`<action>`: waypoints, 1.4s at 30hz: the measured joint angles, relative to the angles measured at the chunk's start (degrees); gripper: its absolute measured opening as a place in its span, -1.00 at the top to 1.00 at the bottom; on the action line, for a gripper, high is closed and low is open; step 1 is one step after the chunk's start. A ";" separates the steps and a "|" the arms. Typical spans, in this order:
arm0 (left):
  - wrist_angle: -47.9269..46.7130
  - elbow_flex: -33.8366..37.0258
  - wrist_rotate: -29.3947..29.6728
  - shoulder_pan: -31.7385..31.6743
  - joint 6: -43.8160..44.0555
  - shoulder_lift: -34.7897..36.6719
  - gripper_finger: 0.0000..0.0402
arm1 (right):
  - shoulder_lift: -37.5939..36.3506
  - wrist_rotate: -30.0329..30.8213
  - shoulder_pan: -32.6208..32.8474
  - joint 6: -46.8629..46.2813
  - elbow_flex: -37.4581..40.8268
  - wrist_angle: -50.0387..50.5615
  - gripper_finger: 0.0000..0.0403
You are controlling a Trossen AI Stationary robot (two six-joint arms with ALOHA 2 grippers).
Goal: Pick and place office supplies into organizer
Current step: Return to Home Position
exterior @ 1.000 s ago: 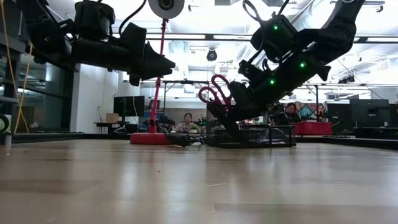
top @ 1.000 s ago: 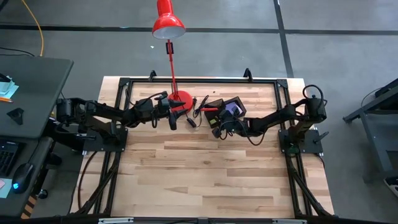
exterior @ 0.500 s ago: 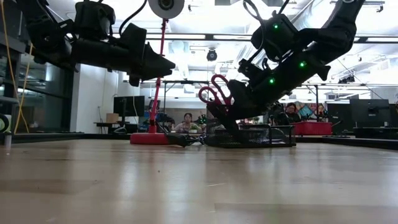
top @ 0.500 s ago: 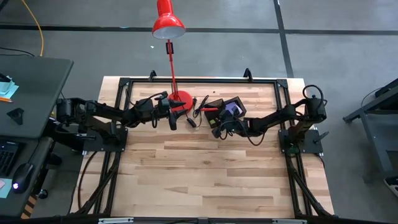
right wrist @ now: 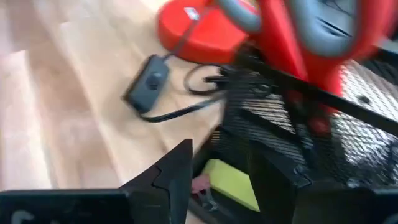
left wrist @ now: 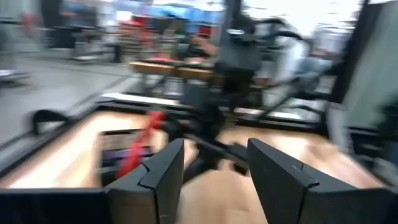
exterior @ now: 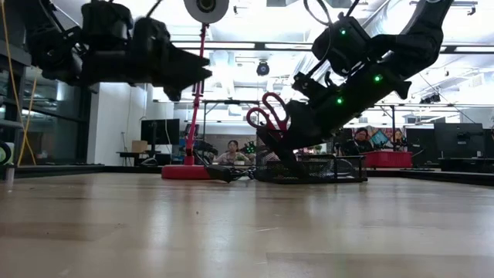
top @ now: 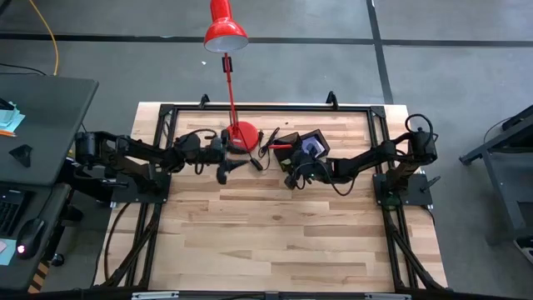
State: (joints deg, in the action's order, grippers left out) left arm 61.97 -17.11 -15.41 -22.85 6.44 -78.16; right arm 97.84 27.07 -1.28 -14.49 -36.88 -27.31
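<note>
The black mesh organizer (top: 293,136) sits at the table's far middle, right of the lamp. The red-handled scissors (exterior: 266,116) stand tilted in it with the handles up; the blades are hidden by the mesh. A purple-blue pad (top: 312,146) lies in the organizer. My right gripper (right wrist: 217,168) is open at the organizer's near left corner, slanting down, just below the scissors' handles (right wrist: 292,43). A yellow piece (right wrist: 233,183) shows in the gap between its fingers. My left gripper (left wrist: 214,155) hovers open and level left of the organizer (left wrist: 118,155), holding nothing.
The red desk lamp's round base (top: 241,133) stands just left of the organizer, and its stem rises over the table's far edge. Its black cord with a switch (right wrist: 148,81) lies on the wood between both grippers. The near half of the table (top: 275,242) is bare wood.
My left gripper has moved a little toward the table's near side and turned at the wrist, its fingers swinging toward the organizer and the right arm. My right gripper and the scissors stand about as before.
</note>
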 joint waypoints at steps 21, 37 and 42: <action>4.88 3.38 21.83 -0.06 -19.95 10.24 0.16 | -9.06 -47.97 -18.06 21.17 2.72 -10.17 0.29; 6.84 3.38 15.04 -15.91 -6.80 10.07 0.16 | -9.01 -55.17 -32.87 27.11 3.10 -12.75 0.28; 7.13 3.38 12.12 -15.76 -7.97 10.07 0.16 | -9.01 -55.16 -32.87 28.50 3.10 -12.81 0.28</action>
State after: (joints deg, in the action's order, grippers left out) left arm 69.10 -13.74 -3.29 -38.61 -1.53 -68.10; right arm 88.84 -28.09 -34.15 14.01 -33.78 -40.12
